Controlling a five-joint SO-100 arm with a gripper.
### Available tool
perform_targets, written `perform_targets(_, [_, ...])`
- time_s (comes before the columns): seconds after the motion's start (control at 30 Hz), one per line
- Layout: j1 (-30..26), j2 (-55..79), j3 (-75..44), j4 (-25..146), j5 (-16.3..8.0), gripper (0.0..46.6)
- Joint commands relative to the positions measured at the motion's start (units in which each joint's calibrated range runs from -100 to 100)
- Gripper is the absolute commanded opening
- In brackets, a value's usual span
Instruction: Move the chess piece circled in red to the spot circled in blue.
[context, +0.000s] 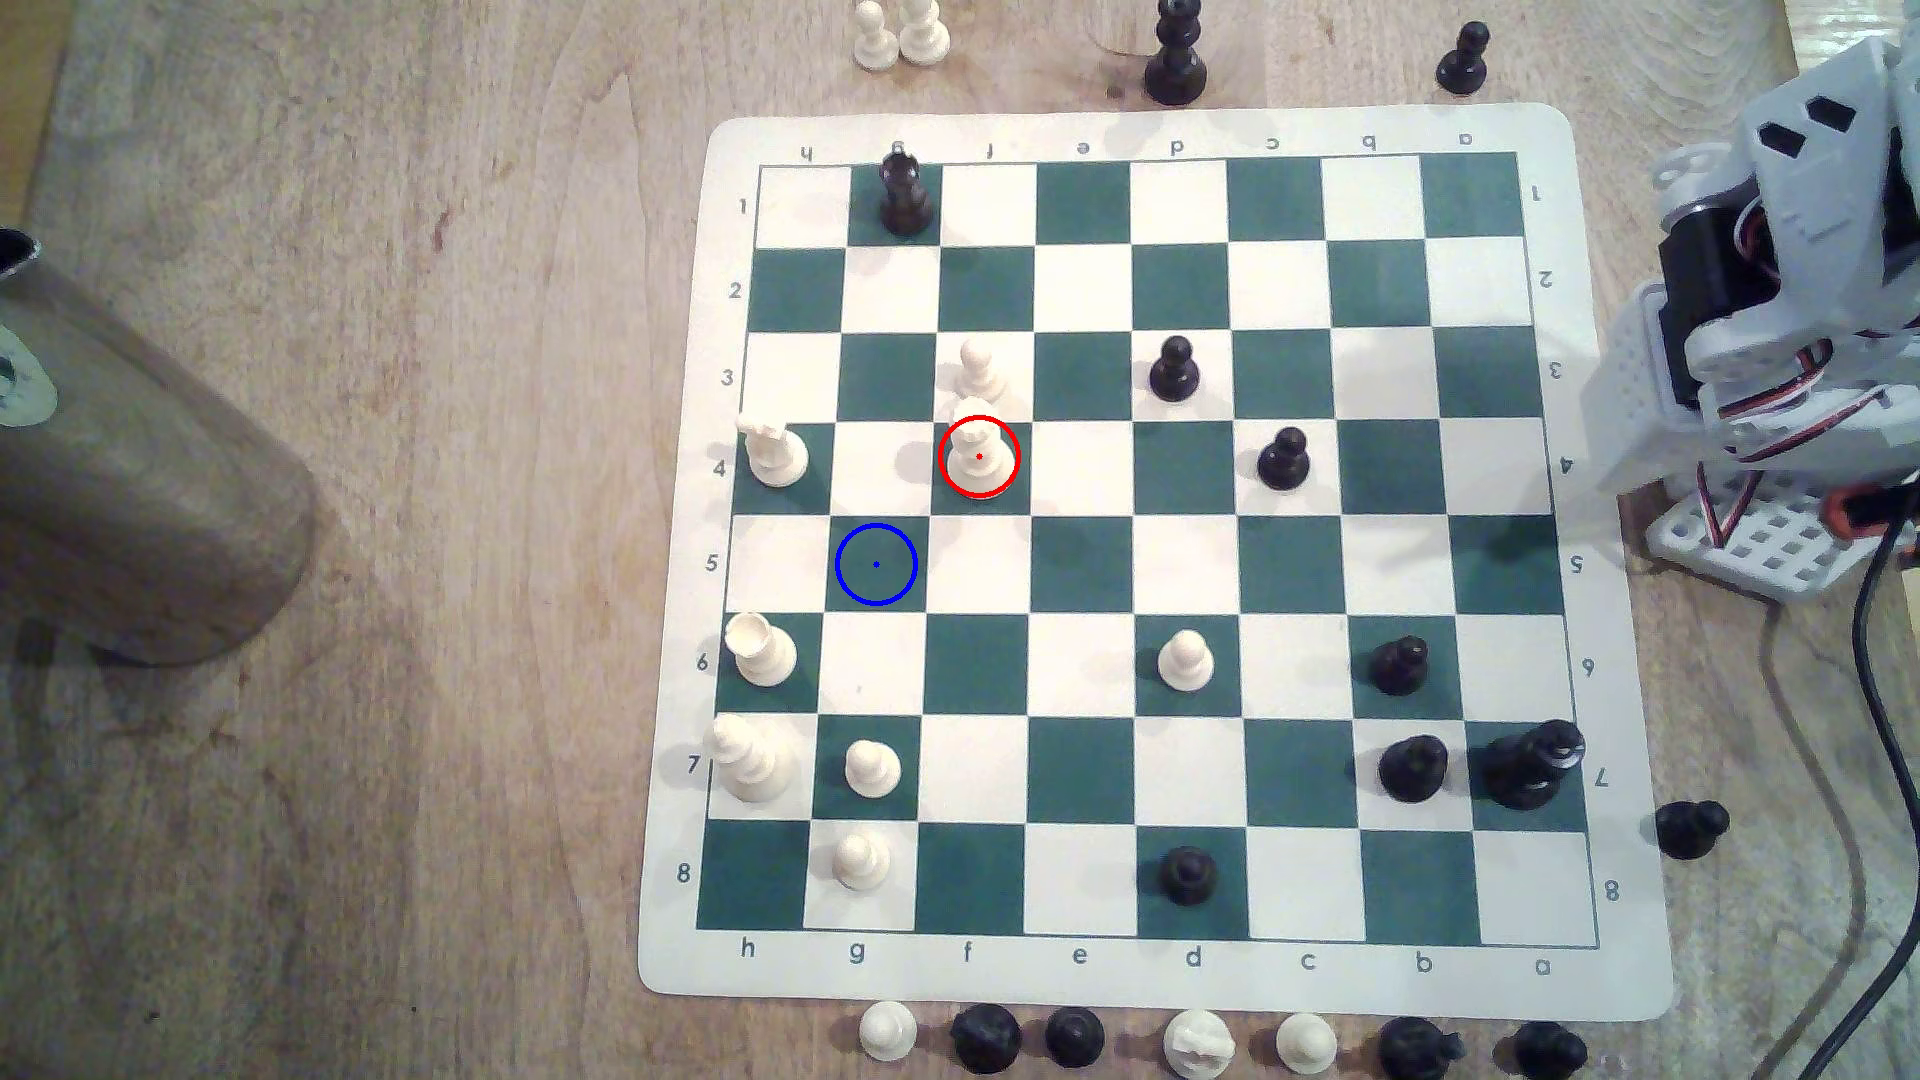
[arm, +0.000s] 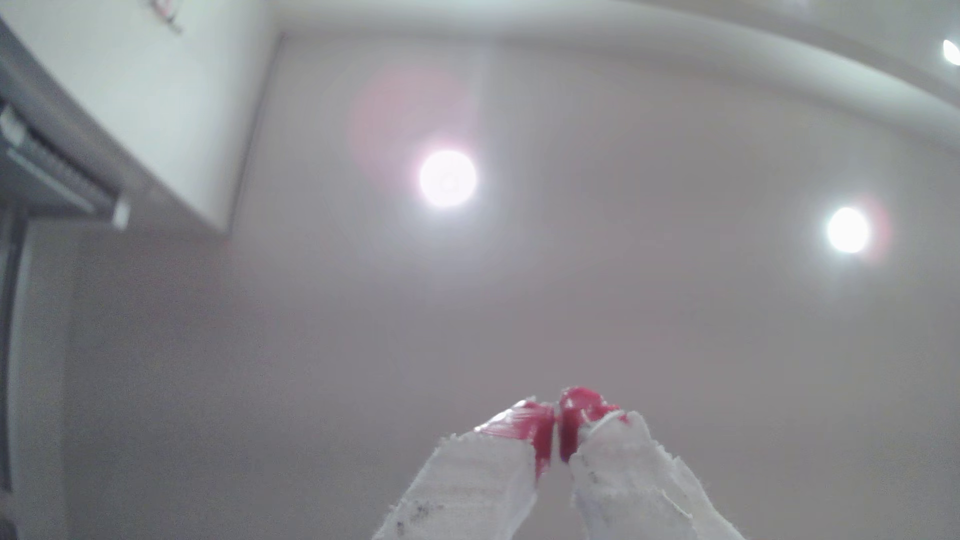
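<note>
Item: cream piece ringed in red — upright on a dark green square of the chessboard, rank 4, file f; long axis vertical. A cream pawn stands close at its 12 o'clock in the exterior view.

Item: blue-ringed square — vacant, one diagonal step off, at about 7 o'clock from the piece.

Item: arm — folded off the board at the exterior view's right edge; the piece lies well apart from it, toward 9 o'clock.

Item: gripper — red-tipped fingers, wrapped in white, pressed together on nothing, apparently aimed at the ceiling, though the wrist view is hazy.

Judgement: approach not begun; a top-down reach across the board is needed.
</note>
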Motion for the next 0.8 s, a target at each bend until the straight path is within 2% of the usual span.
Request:
perform_targets(0.0, [0.7, -0.2, 1.0, 6.5, 0.2, 0.2])
perform_targets(0.1, [0.5, -0.2, -1.4, 14.1, 0.2, 0.2])
perform_targets(0.23, [0.3, -0.1, -10.9, 32.5, 0.2, 0.2])
perform_targets(0.3, [0.3, -0.1, -18.6, 50.0, 0.1, 0.2])
perform_targets(0.53, [-0.9, -0.1, -34.0, 90.9, -0.2, 0.2])
perform_targets(0.77, [2.4, -0.1, -40.0, 129.9, -0.3, 0.2])
